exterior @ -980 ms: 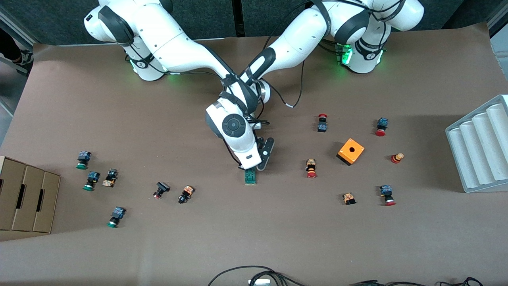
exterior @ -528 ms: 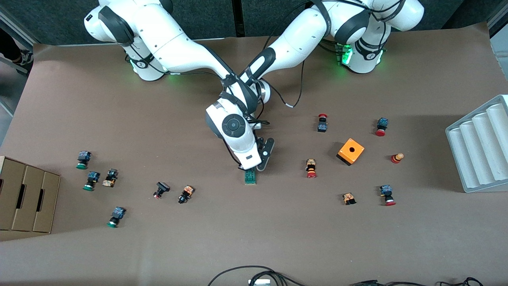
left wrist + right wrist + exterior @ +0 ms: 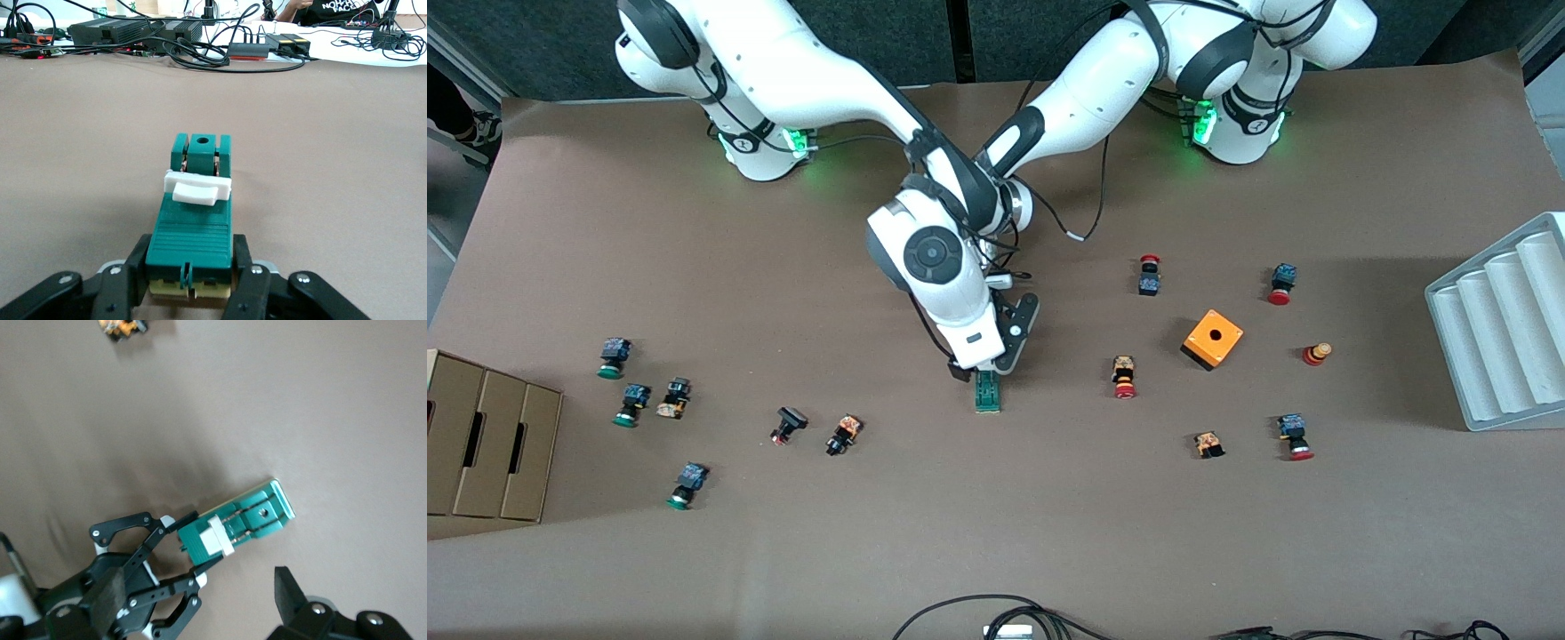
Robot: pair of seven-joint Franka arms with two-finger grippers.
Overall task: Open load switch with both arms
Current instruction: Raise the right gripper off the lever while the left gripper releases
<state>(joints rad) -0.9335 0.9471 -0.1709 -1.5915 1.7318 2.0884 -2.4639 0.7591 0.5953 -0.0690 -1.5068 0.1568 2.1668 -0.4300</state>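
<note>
The dark-green load switch (image 3: 987,393) lies flat on the brown table near its middle. A white tab (image 3: 198,189) sits across its top, and a green end with a hole (image 3: 201,143) points away from the left wrist camera. My left gripper (image 3: 191,275) is shut on the switch's ribbed end, with a black finger (image 3: 137,265) on each side. In the front view the left gripper (image 3: 1000,363) reaches the switch from the bases' side. My right gripper (image 3: 969,368) is well above the switch, open and holding nothing. Both of its fingers (image 3: 291,595) show in the right wrist view, clear of the switch (image 3: 248,520).
An orange cube (image 3: 1212,339) with a hole and several red-capped buttons lie toward the left arm's end. Several green-capped and dark buttons lie toward the right arm's end. Cardboard boxes (image 3: 489,444) and a white ribbed tray (image 3: 1498,333) stand at the table's two ends.
The right gripper has opened and let go of the switch. The right arm has lifted. The left gripper and the switch have not moved.
</note>
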